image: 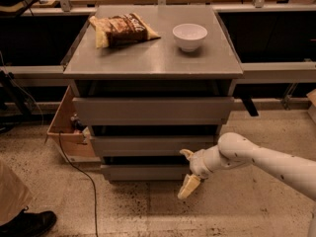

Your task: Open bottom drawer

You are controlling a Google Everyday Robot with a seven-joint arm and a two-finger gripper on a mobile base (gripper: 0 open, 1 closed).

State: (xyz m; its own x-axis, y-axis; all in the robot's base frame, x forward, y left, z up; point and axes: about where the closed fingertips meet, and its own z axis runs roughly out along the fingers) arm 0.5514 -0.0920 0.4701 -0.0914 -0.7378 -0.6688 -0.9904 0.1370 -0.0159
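The bottom drawer (143,172) is the slim grey handleless front lowest on the grey cabinet, just above the floor, and it looks closed. My gripper (187,171) hangs on the white arm that comes in from the right. It is at the drawer's right end, just in front of it. One cream finger (187,154) points up by the drawer's top edge and the other (189,186) points down toward the floor, so the gripper is open and empty.
Above are the mid-sized drawer front (148,145) and the largest one (153,110). On the cabinet top (148,58) lie a chip bag (121,29) and a white bowl (189,35). A cardboard box (66,127) and a black cable (74,167) lie left. A shoe (27,223) is at bottom left.
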